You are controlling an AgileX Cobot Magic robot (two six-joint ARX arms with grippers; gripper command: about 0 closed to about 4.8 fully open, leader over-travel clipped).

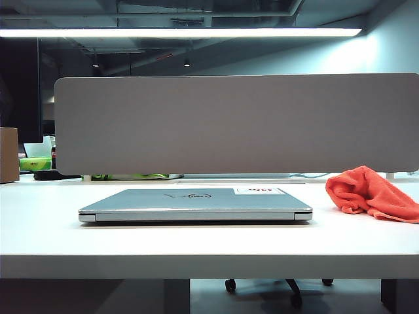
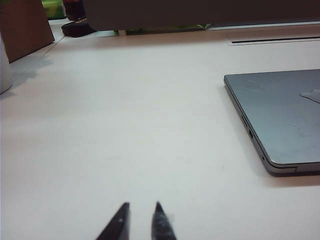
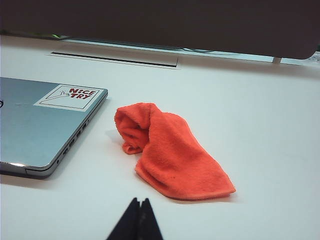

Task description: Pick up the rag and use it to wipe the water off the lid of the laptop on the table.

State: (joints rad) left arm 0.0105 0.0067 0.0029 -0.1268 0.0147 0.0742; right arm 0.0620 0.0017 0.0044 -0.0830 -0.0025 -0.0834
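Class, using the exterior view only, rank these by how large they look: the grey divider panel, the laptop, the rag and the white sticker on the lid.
1. Grey divider panel, by far the largest.
2. Laptop.
3. Rag, narrower than the laptop.
4. White sticker, the smallest.

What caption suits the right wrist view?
Shut right gripper faces crumpled orange-red rag beside closed laptop.
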